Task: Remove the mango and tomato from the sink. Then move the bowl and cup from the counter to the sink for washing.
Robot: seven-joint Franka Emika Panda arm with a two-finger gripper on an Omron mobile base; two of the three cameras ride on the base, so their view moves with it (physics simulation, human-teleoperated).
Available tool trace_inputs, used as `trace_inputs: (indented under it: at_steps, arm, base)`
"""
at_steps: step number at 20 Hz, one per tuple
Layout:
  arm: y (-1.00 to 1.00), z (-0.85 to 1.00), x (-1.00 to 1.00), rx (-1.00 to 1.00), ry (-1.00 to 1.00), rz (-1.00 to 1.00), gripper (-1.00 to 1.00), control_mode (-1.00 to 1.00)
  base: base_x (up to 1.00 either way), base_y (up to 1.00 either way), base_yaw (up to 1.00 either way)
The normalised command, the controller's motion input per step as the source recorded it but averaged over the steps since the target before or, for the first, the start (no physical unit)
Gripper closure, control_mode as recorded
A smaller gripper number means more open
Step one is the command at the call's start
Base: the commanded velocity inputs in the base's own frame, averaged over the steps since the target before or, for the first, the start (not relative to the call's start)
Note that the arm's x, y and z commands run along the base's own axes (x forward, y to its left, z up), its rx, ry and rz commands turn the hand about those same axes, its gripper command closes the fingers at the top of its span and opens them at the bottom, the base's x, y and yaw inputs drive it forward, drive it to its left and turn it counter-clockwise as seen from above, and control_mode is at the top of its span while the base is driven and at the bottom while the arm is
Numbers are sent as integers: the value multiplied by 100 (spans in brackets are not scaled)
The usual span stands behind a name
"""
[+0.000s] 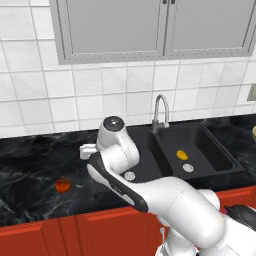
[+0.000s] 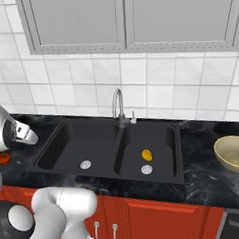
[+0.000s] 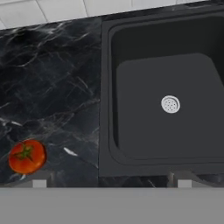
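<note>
Red tomato (image 3: 27, 156) on counter (image 3: 57, 78); mango (image 2: 146, 154) in sink (image 2: 67, 137).

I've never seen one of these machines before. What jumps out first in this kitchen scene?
Probably the black double sink set in the dark marbled counter, with a yellow-orange mango lying in its right basin near the drain. A red tomato sits out on the counter left of the sink. At the far right, a tan bowl waits on the counter.

Matt black sink (image 3: 131, 43), glossy marble counter (image 3: 52, 78)
</note>
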Motion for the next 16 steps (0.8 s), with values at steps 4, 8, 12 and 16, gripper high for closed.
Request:
trace_inputs:
  at_steps: [4, 8, 12, 16]
  arm:
    - [-48, 11, -17, 0, 0, -5, -100, -100]
    - [-52, 11, -17, 0, 0, 0, -100, -100]
    - [-53, 12, -14, 0, 0, 0, -100, -100]
    - [-52, 10, -14, 0, -2, 5, -100, -100]
  base:
    - [0, 0, 0]
    - [0, 0, 0]
    - [0, 0, 0]
    - [0, 0, 0]
